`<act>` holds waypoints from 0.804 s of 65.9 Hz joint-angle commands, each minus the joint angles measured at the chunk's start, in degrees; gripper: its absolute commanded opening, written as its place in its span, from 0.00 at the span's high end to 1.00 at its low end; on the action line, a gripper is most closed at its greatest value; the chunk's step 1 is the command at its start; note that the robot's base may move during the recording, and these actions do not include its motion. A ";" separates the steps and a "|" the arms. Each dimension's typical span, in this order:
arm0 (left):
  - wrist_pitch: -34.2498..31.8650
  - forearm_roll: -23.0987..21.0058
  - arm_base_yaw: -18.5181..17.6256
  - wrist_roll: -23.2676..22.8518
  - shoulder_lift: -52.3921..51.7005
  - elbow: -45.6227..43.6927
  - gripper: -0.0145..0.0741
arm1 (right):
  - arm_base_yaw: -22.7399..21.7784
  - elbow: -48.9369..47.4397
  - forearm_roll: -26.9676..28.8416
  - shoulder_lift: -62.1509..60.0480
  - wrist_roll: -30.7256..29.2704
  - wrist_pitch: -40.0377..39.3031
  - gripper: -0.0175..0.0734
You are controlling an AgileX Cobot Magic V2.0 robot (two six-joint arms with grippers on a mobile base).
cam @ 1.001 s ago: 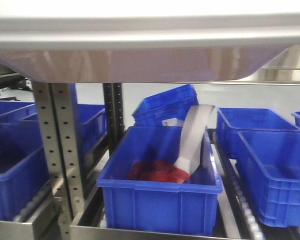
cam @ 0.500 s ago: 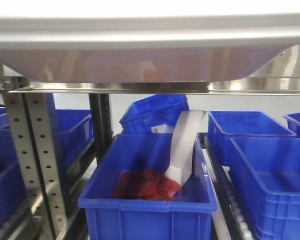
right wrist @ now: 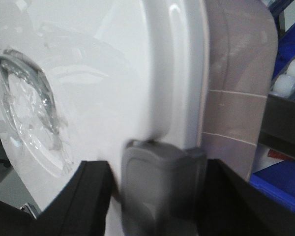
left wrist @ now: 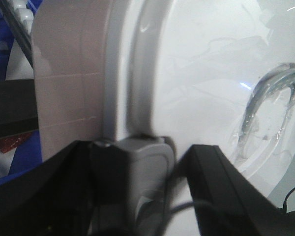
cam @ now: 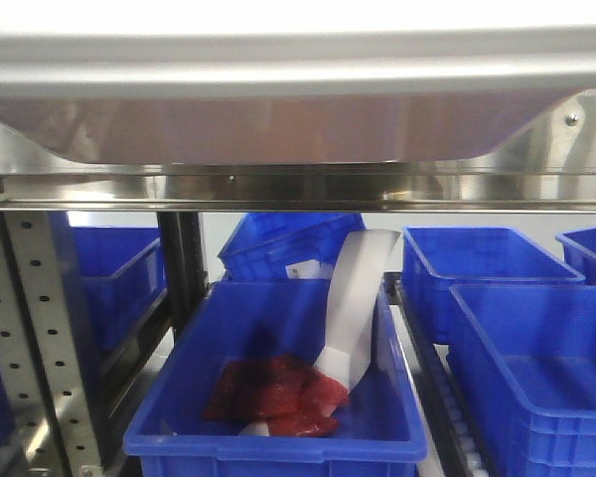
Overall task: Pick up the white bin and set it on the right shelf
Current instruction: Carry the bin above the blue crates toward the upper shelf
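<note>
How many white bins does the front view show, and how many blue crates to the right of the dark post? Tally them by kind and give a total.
white bin: 1
blue crates: 5
Total: 6

You'll find nothing legible in any view. The small white label (cam: 305, 268) on the rear crate (cam: 268, 243), centre of the front frame, is too blurred to read.

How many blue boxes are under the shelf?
6 blue boxes: the front box with red stuff, the tilted box behind it, the left box, the back right box, the front right box, the far right box. More may be hidden.
</note>
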 commanded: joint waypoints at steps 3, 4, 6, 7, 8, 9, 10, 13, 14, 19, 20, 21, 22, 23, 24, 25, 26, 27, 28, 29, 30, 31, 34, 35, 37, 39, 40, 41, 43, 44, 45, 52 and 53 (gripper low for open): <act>3.03 -10.96 -1.43 -0.10 -0.65 -1.88 0.55 | 0.57 -1.58 10.08 -0.77 -0.80 6.77 0.47; 3.03 -10.96 -1.43 -0.10 -0.65 -1.88 0.55 | 0.57 -1.58 10.08 -0.77 -0.80 6.77 0.47; 3.03 -10.96 -1.43 -0.10 -0.65 -1.88 0.55 | 0.57 -1.58 10.08 -0.77 -0.80 6.77 0.47; 3.03 -10.96 -1.43 -0.10 -0.65 -1.88 0.55 | 0.57 -1.58 10.08 -0.77 -0.80 6.77 0.47; 3.03 -10.96 -1.43 -0.10 -0.65 -1.88 0.55 | 0.57 -1.58 10.08 -0.77 -0.80 6.77 0.47; 3.03 -10.96 -1.43 -0.10 -0.65 -1.88 0.55 | 0.57 -1.58 10.08 -0.77 -0.80 6.77 0.47; 3.03 -10.96 -1.43 -0.10 -0.65 -1.88 0.55 | 0.57 -1.58 10.08 -0.77 -0.80 6.77 0.47; 3.03 -10.96 -1.43 -0.10 -0.65 -1.88 0.55 | 0.57 -1.58 10.08 -0.77 -0.80 6.77 0.47; 3.03 -10.96 -1.43 -0.10 -0.65 -1.88 0.55 | 0.57 -1.58 10.08 -0.77 -0.80 6.77 0.47; 3.03 -10.96 -1.43 -0.10 -0.65 -1.88 0.55 | 0.57 -1.58 10.08 -0.77 -0.80 6.77 0.47; 3.03 -10.96 -1.43 -0.10 -0.65 -1.88 0.55 | 0.57 -1.58 10.08 -0.77 -0.80 6.77 0.47; 3.03 -10.96 -1.43 -0.10 -0.65 -1.88 0.55 | 0.57 -1.58 10.08 -0.77 -0.80 6.77 0.47; 3.03 -10.96 -1.43 -0.10 -0.65 -1.88 0.55 | 0.57 -1.58 10.08 -0.77 -0.80 6.77 0.47; 3.03 -10.96 -1.43 -0.10 -0.65 -1.88 0.55 | 0.57 -1.58 10.08 -0.77 -0.80 6.77 0.47; 3.03 -10.96 -1.43 -0.10 -0.65 -1.88 0.55 | 0.57 -1.58 10.08 -0.77 -0.80 6.77 0.47; 3.03 -10.96 -1.43 -0.10 -0.65 -1.88 0.55 | 0.57 -1.58 10.08 -0.77 -0.80 6.77 0.47; 3.03 -10.96 -1.43 -0.10 -0.65 -1.88 0.55 | 0.57 -1.58 10.08 -0.77 -0.80 6.77 0.47; 3.03 -10.96 -1.43 -0.10 -0.65 -1.88 0.55 | 0.57 -1.58 10.08 -0.77 -0.80 6.77 0.47; 3.03 -10.96 -1.43 -0.10 -0.65 -1.88 0.55 | 0.57 -1.58 10.08 -0.77 -0.80 6.77 0.47; 3.03 -10.96 -1.43 -0.10 -0.65 -1.88 0.55 | 0.57 -1.58 10.08 -0.77 -0.80 6.77 0.47; 3.03 -10.96 -1.43 -0.10 -0.65 -1.88 0.55 | 0.57 -1.58 10.08 -0.77 -0.80 6.77 0.47; 3.03 -10.96 -1.43 -0.10 -0.65 -1.88 0.55 | 0.57 -1.58 10.08 -0.77 -0.80 6.77 0.47; 3.03 -10.96 -1.43 -0.10 -0.65 -1.88 0.55 | 0.57 -1.58 10.08 -0.77 -0.80 6.77 0.47; 3.03 -10.96 -1.43 -0.10 -0.65 -1.88 0.55 | 0.57 -1.58 10.08 -0.77 -0.80 6.77 0.47; 3.03 -10.96 -1.43 -0.10 -0.65 -1.88 0.55 | 0.57 -1.58 10.08 -0.77 -0.80 6.77 0.47; 3.03 -10.96 -1.43 -0.10 -0.65 -1.88 0.55 | 0.57 -1.58 10.08 -0.77 -0.80 6.77 0.47; 3.03 -10.96 -1.43 -0.10 -0.65 -1.88 0.55 | 0.57 -1.58 10.08 -0.77 -0.80 6.77 0.47; 3.03 -10.96 -1.43 -0.10 -0.65 -1.88 0.55 | 0.57 -1.58 10.08 -0.77 -0.80 6.77 0.47; 3.03 -10.96 -1.43 -0.10 -0.65 -1.88 0.55 | 0.57 -1.58 10.08 -0.77 -0.80 6.77 0.47; 3.03 -10.96 -1.43 -0.10 -0.65 -1.88 0.55 | 0.57 -1.58 10.08 -0.77 -0.80 6.77 0.47; 3.03 -10.96 -1.43 -0.10 -0.65 -1.88 0.55 | 0.57 -1.58 10.08 -0.77 -0.80 6.77 0.47; 3.03 -10.96 -1.43 -0.10 -0.65 -1.88 0.55 | 0.57 -1.58 10.08 -0.77 -0.80 6.77 0.47; 3.03 -10.96 -1.43 -0.10 -0.65 -1.88 0.55 | 0.57 -1.58 10.08 -0.77 -0.80 6.77 0.47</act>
